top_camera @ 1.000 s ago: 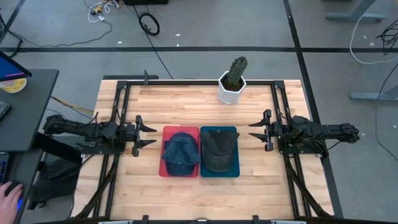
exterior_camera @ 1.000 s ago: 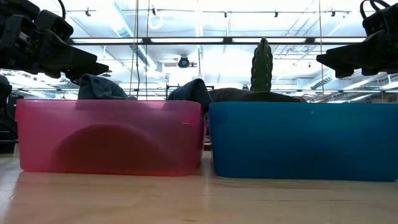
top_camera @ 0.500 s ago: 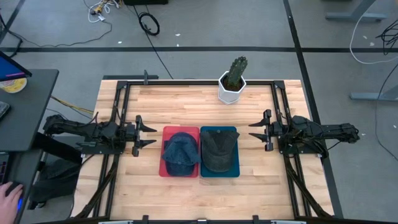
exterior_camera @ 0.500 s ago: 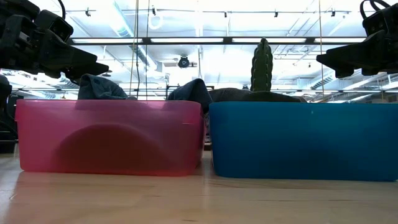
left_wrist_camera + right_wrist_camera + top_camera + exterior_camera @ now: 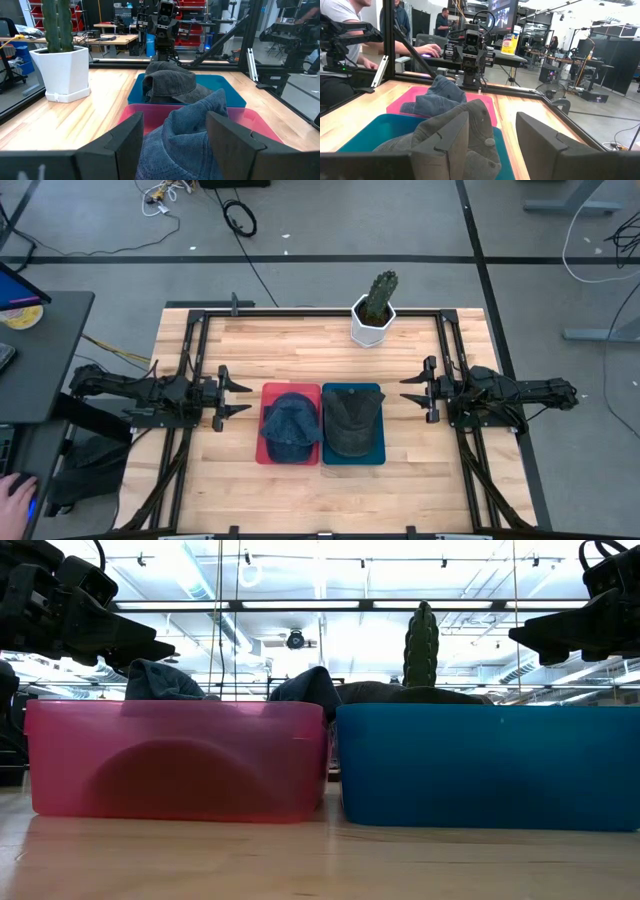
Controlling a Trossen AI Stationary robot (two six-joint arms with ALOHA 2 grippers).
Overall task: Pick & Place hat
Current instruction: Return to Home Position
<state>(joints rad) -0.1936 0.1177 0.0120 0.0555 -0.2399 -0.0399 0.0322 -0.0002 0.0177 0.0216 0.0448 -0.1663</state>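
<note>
The blue cap (image 5: 290,425) and gray cap (image 5: 352,420) are seen on the wooden table (image 5: 300,345), laid in the pink bin (image 5: 265,457) and blue bin (image 5: 375,457) respectively. The bins are flanked by the left gripper (image 5: 248,398) and right gripper (image 5: 404,389), both held apart and empty.

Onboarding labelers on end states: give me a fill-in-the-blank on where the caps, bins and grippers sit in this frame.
1. The blue cap lies in the pink bin, the bin nearer the ____ arm.
2. The gray cap lies in the blue bin, the bin nearer the ____ arm.
3. The left gripper and the right gripper are both open and hold ____.
4. The cactus stands in a pot whose colour is ____.

Missing words: left; right; nothing; white.
</note>
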